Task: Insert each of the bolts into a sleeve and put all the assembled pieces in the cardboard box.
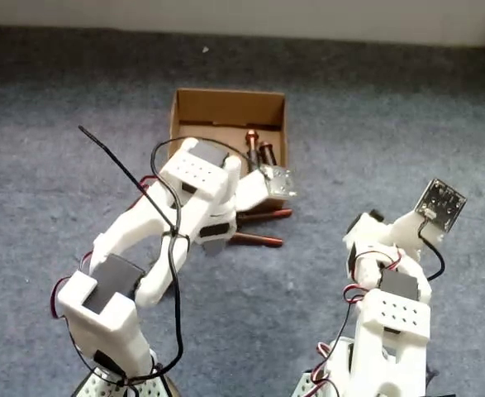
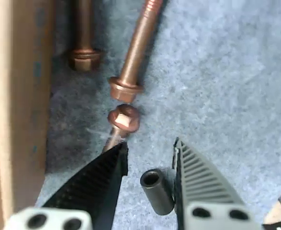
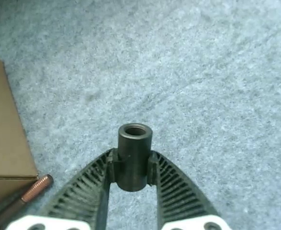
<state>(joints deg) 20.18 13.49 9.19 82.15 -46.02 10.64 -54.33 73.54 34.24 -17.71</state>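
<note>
Sleeve held, bolt wanted: 1 dark tubular sleeve [image 3: 134,136] sits clamped in the right gripper [image 3: 132,160], its open end pointing out past the tips.
Between the parted fingers of the left gripper [image 2: 150,146] a second dark sleeve [image 2: 155,190] lies loose on the grey carpet [image 2: 226,72]. Just beyond is the nearest copper flanged bolt [image 2: 124,117], head ahead, shank running back under the black finger. Farther on lie a long copper bolt [image 2: 136,48] and a third copper bolt [image 2: 84,33], axes pointing away, beside the cardboard box [image 2: 16,96]. I judge the left arm nearer the bolts.

Copper bolts [image 2: 138,43] beside box [image 2: 16,96], black sleeve [image 3: 134,155] held
</note>
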